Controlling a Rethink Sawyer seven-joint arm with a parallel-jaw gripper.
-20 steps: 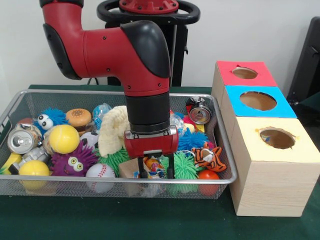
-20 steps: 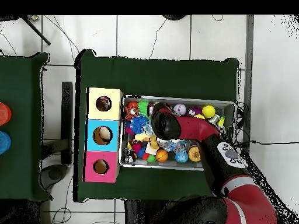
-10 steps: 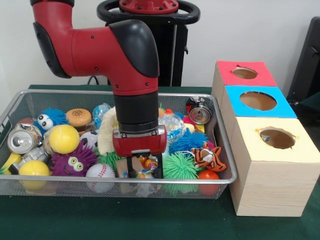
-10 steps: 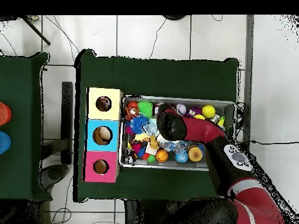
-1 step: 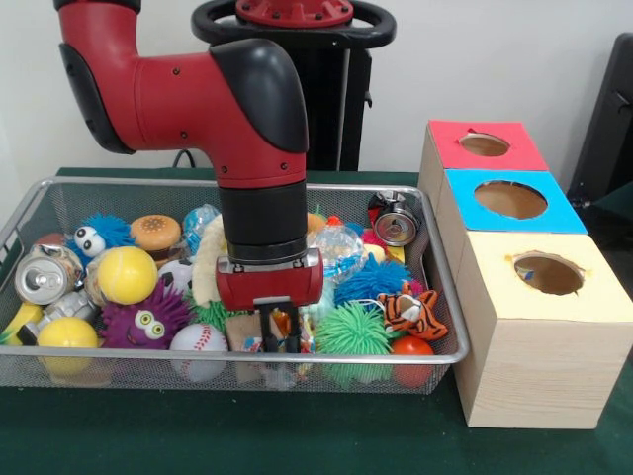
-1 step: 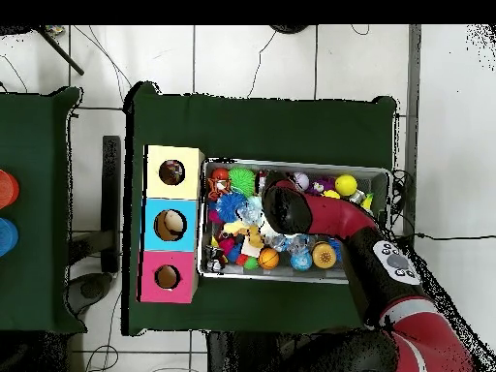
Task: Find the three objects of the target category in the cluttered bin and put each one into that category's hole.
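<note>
My gripper [image 5: 280,340] reaches down into the wire bin [image 5: 447,297] near its front rim. Its fingers are drawn together in front of a small orange and yellow toy [image 5: 281,324] amid the clutter. Just left of it lies a wooden block [image 5: 240,331], and a green spiky ball [image 5: 354,330] sits to the right. A tiger toy [image 5: 410,309] and a blue spiky ball [image 5: 371,279] lie further right. Three boxes with round holes stand right of the bin: red [image 5: 445,139], blue [image 5: 465,186] and yellow [image 5: 499,292]. In the overhead view the arm [image 6: 291,208] hides the gripper.
The bin also holds a baseball [image 5: 198,341], a purple fuzzy monster [image 5: 148,319], yellow balls [image 5: 127,274], a crushed can [image 5: 45,277], a burger toy [image 5: 156,233], a cream knitted piece [image 5: 208,259] and a red ball [image 5: 412,351]. Green cloth [image 5: 297,435] covers the table.
The arm moved left along the bin's front. The fingers, wide apart one second ago, have drawn together in front of the small orange toy.
</note>
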